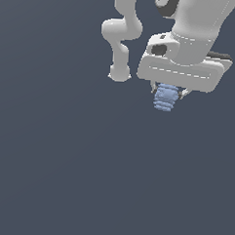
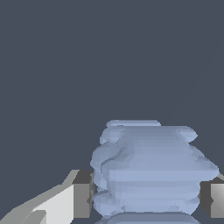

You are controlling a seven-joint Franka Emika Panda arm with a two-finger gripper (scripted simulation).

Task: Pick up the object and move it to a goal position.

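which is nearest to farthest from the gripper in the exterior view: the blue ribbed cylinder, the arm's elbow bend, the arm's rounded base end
1. The blue ribbed cylinder, held between the fingers of the gripper.
2. The arm's rounded base end, toward the exterior view's left.
3. The arm's elbow bend, higher and left; close to the base end, so this ranking is tentative.

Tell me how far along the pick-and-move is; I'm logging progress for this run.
The grasp looks done: the gripper is shut on the light-blue ribbed cylinder, and the wrist view shows a finger pressed against each side of it. In hand: the cylinder hangs upright beneath the white hand with nothing visibly under it, so it seems lifted. Left: carrying it to the goal, which neither view shows.
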